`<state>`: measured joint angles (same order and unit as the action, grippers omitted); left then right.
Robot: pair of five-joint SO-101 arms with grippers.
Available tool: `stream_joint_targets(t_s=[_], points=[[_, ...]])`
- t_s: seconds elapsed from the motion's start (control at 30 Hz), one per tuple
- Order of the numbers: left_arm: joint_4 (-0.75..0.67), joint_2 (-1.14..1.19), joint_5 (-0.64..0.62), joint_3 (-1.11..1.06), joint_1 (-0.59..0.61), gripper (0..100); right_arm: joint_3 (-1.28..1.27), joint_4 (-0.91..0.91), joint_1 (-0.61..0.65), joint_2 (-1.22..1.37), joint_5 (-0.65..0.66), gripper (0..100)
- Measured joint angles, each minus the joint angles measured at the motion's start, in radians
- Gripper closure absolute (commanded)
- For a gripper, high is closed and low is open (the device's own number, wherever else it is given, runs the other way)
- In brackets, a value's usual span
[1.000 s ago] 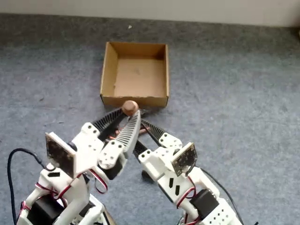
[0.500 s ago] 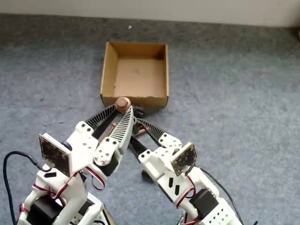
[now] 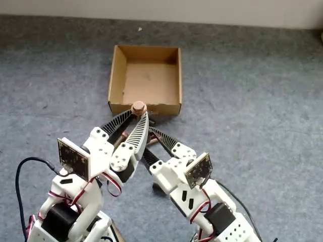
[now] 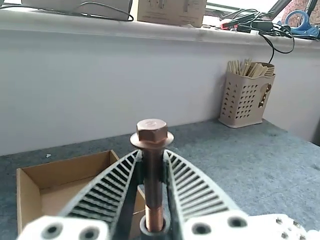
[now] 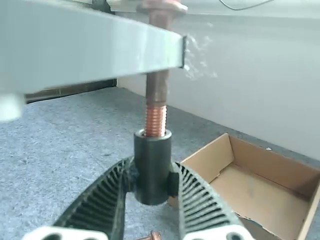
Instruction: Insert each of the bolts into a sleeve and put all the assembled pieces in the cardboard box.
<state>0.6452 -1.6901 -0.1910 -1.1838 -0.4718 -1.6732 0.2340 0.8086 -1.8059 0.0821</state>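
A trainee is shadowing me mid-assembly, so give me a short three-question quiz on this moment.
1. True or false: the box holds an assembled piece.
2. Fill in: the left end effector is shut on the ___.
3. The right end effector grips: A a sleeve, B a nut, C nothing.
Key: 1 false; 2 bolt; 3 A.
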Motion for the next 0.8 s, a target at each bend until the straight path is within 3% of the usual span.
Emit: stream_joint_targets(t_s=[0.17,0.33,0.57,0.8], points=[[0.038,0.000,0.000,0.000,0.000,97,0.000,0.000,0.002,0.000,0.000,99.4],[0.066,-0.012,0.031,-0.014,-0.002,82,0.000,0.000,0.002,0.002,0.000,99.4],[0.157,0.002,0.040,-0.017,0.002,84,0.000,0.000,0.005,0.000,0.000,99.4],[0.167,-0.012,0.041,0.089,0.192,84,0.000,0.034,-0.009,0.000,-0.060,99.5]])
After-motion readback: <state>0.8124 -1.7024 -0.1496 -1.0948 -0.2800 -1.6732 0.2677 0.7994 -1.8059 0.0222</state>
